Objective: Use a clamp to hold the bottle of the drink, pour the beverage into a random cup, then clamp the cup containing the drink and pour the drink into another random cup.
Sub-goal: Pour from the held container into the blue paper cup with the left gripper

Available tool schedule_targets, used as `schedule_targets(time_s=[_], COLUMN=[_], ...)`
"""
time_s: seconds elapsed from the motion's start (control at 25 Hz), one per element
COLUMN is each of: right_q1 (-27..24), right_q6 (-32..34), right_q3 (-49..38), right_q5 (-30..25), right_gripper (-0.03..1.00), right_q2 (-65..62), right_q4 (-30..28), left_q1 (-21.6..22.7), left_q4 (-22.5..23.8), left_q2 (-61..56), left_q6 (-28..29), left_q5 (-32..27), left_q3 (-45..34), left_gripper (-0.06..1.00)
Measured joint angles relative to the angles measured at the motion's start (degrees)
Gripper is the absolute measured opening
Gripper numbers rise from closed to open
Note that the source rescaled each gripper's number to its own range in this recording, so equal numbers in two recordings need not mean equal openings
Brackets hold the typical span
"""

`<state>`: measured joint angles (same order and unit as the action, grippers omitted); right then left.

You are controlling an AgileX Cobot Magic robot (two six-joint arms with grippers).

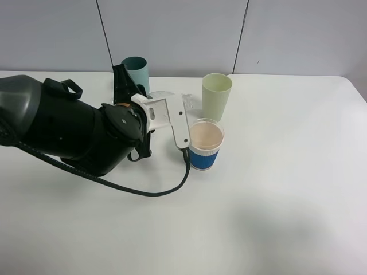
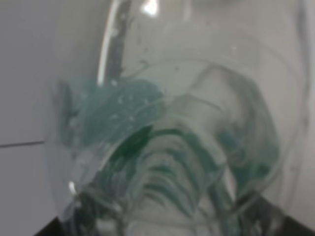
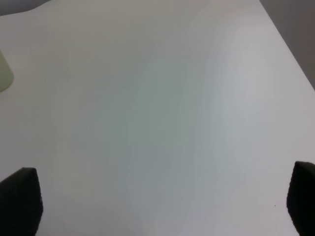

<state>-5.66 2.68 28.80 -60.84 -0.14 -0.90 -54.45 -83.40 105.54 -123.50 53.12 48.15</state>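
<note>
My left gripper [image 1: 136, 94] reaches to the back of the table and is shut on a clear plastic bottle [image 1: 172, 97], which lies tilted just behind the blue cup. The bottle [image 2: 172, 123] fills the left wrist view, and it looks empty. A blue paper cup [image 1: 205, 146] with a white rim holds beige drink and stands at the table's middle. A pale green cup [image 1: 216, 95] stands upright behind it. A teal cup [image 1: 136, 70] stands at the back left, beside the gripper. My right gripper [image 3: 160, 209] is open and empty over bare table, and it is outside the exterior view.
The white table [image 1: 275, 206] stretches to the front and right. A black cable [image 1: 150, 192] loops from the left arm across the table in front of the blue cup. A grey panel wall [image 1: 172, 28] stands behind.
</note>
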Motion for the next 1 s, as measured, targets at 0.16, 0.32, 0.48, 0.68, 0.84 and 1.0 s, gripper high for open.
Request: schedule_targets(time_s=[0.16,0.32,0.48,0.68,0.84,1.0], right_q1=[0.0,0.0,0.0,0.0,0.0,0.0], right_q6=[0.0,0.0,0.0,0.0,0.0,0.0], right_q3=[0.0,0.0,0.0,0.0,0.0,0.0], right_q5=[0.0,0.0,0.0,0.0,0.0,0.0], right_gripper=[1.0,1.0,1.0,1.0,1.0,1.0], right_q2=[0.0,0.0,0.0,0.0,0.0,0.0], right_q4=[0.0,0.0,0.0,0.0,0.0,0.0], left_q1=[-0.6,-1.0,-1.0,-1.0,-1.0,-1.0], left_q4=[-0.4,-0.4,0.5,2.6,4.8,6.4], left_q2=[0.9,2.2,2.9,2.9,2.9,2.9], left_q6=[-7.0,-12.2,-14.2,-14.4,-14.6,-14.6], left_q5=[0.5,1.1,2.0,3.1,3.7,4.3], left_q3=[1.5,2.2,3.4,3.5,3.5,3.5], left_gripper=[0.04,0.04,0.04,0.04,0.04,0.04])
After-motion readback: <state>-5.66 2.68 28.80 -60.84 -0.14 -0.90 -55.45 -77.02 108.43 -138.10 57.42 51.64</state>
